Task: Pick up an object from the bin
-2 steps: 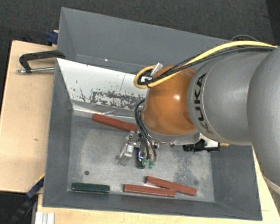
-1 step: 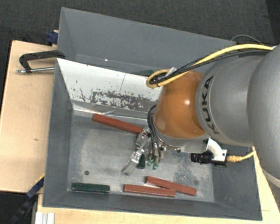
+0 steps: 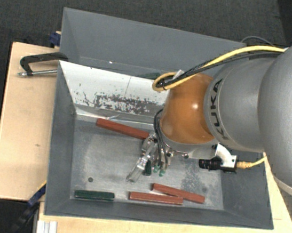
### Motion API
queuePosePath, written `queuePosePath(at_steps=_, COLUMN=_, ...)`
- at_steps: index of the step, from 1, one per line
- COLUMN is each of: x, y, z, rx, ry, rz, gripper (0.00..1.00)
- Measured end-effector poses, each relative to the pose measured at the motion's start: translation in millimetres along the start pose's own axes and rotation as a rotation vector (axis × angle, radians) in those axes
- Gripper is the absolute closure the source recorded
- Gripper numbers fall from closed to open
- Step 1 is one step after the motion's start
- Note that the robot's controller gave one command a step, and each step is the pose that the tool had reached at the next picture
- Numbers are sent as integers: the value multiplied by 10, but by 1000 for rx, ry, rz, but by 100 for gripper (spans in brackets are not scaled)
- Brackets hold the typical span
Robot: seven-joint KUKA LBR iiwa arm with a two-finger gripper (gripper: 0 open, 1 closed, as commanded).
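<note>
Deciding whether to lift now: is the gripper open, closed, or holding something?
Gripper: cannot be told; it hangs low over the middle of the bin, near a red-brown stick.

The bin [image 3: 58, 144] is dull grey metal, its floor scuffed. The reddish-brown sticks [image 3: 121, 129] and the dark green stick [image 3: 94, 195] look matt. The arm's orange cover [image 3: 187, 113] is smooth and glossy; the pincer [image 3: 148, 168] glints like bare metal.

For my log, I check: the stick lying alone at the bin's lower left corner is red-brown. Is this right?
No. In the camera view, the stick lying alone at the lower left corner of the bin is dark green, not red-brown.
</note>
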State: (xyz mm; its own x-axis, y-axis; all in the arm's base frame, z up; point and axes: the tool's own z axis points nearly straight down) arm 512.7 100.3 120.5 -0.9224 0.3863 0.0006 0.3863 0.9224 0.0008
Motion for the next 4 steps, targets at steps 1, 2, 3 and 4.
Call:
queuePosePath(at_steps=1, x=-448, y=-163, z=302, rx=-6, ry=-7, rz=25, gripper=0)
queuePosePath(at_steps=2, x=-580, y=-303, z=476, rx=0, ry=-4, rz=-12, gripper=0)
queuePosePath(at_steps=3, x=-754, y=-295, z=492, rx=-1, ry=-3, rz=-25, gripper=0)
queuePosePath(at_steps=4, x=-995, y=-314, z=494, rx=-2, ry=-5, rz=-117, gripper=100)
